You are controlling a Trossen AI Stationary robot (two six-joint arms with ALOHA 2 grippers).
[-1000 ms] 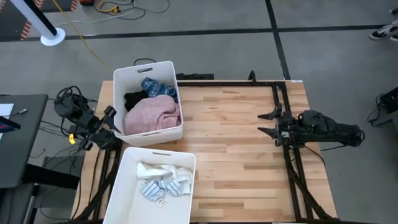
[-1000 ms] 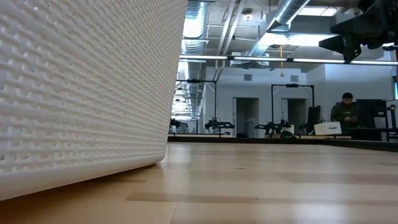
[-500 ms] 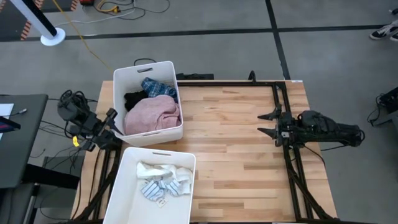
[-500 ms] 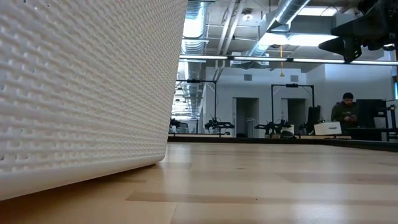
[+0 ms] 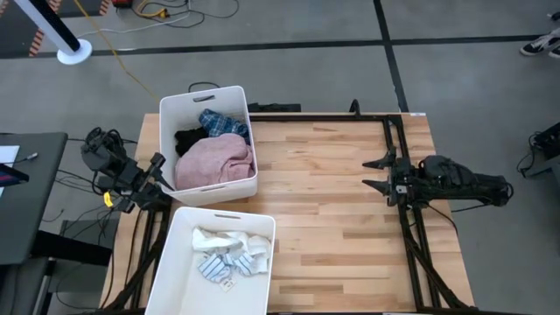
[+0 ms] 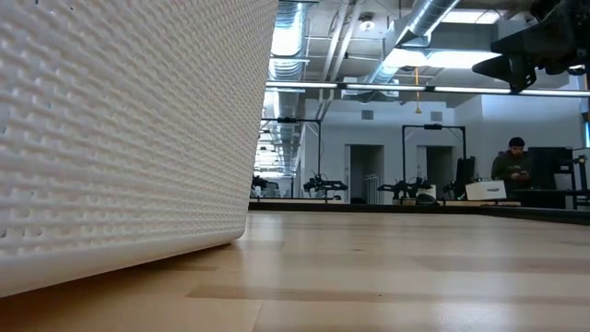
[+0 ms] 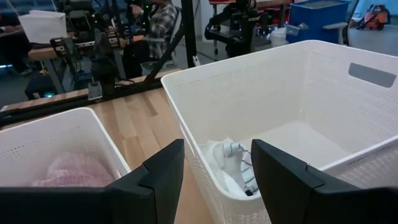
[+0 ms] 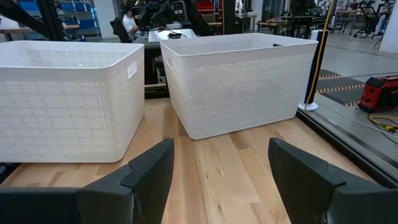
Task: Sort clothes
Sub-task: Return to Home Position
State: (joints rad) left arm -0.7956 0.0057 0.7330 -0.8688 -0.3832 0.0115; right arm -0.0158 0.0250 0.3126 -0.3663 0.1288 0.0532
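trouble, if any is to be expected, would come from the left gripper (image 5: 160, 172), which is parked at the table's left edge, just beside the wall of the far bin (image 5: 203, 94) and near a corner of the near bin (image 5: 219, 213). were that arm swung carelessly while being tucked away, a bin could be nudged. the pink shirt (image 5: 213, 162), heaped below the far bin's rim, could then be tipped out. the black top (image 5: 188, 140) and blue plaid shirt (image 5: 219, 122) are lodged behind it in the same bin and are judged safer. the white and blue-striped clothes are piled low in the near bin. no garment is seen on the bare table (image 5: 332, 201), so the sorting is judged done; a navy dotted shirt cannot be made out.

the left gripper's fingers are held wide apart, and nothing is gripped or touched by them. the right gripper (image 5: 374, 173) is set over the table's right side, well apart from both bins, its fingers likewise spread with nothing between them.
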